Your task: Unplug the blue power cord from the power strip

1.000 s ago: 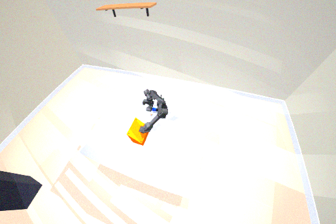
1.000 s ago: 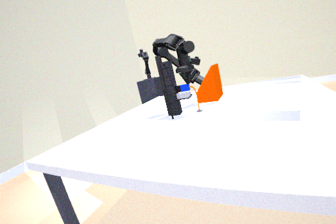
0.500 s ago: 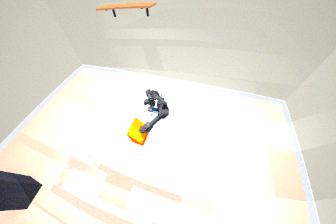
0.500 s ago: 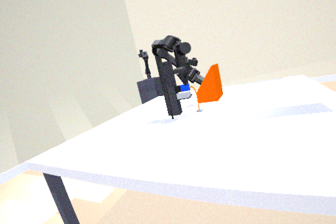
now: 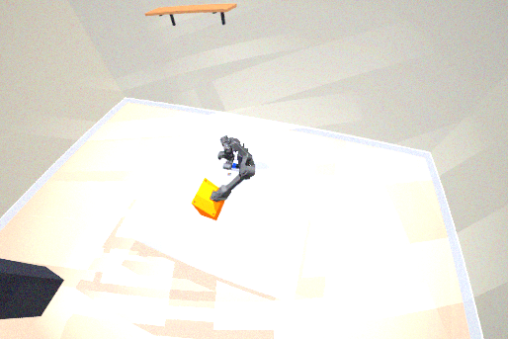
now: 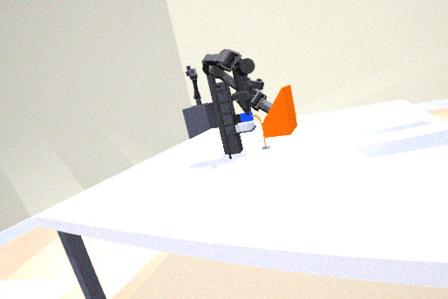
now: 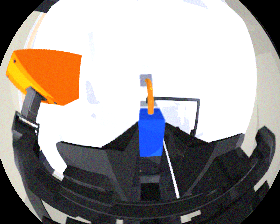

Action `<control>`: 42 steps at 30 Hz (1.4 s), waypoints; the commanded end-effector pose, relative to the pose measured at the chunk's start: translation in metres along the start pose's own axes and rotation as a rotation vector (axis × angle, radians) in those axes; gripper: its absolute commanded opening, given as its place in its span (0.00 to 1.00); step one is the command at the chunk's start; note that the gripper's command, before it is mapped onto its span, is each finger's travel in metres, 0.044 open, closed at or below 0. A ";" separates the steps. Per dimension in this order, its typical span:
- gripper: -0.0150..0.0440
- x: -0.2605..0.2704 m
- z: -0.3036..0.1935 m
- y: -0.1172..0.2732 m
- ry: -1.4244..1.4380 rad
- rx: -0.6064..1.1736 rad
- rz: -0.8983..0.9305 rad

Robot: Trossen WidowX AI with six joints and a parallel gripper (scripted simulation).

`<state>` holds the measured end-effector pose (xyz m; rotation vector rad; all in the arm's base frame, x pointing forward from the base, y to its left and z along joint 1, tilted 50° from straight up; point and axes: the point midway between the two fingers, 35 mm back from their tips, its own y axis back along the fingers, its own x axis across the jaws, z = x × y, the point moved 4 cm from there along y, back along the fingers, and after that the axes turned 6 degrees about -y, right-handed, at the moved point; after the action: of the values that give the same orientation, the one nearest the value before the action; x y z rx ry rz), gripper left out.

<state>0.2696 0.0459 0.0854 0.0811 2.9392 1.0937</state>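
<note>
From above, the arm is seen bent over the table [image 5: 346, 165], its gripper [image 5: 228, 159] down beside a speck of blue; little else can be read there. On the exterior view, the blue plug [image 6: 246, 116] sits on top of the dark power strip [image 6: 245, 126], apparently not yet pulled free, beside an orange block [image 6: 280, 114]. At the wrist, the narrowed fingers are clamped on the plug [image 7: 149, 133], an orange cord [image 7: 149, 95] leading away. A straight pull along the plug's axis is advised, without twisting, so the strip is not dragged.
</note>
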 end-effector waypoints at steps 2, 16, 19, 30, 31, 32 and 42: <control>0.29 0.000 0.000 0.000 -0.003 0.000 -0.002; 0.25 0.000 0.019 0.001 -0.001 -0.002 -0.003; 0.25 0.000 0.024 0.002 0.000 -0.002 -0.003; 0.25 0.002 0.041 0.004 0.002 -0.003 -0.003; 0.25 0.002 0.043 0.004 0.002 -0.003 -0.003; 0.25 0.003 0.045 0.005 0.002 -0.003 -0.003; 0.25 0.006 0.060 0.007 0.003 -0.002 -0.004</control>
<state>0.2662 0.0780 0.0495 0.1030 2.9376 1.0827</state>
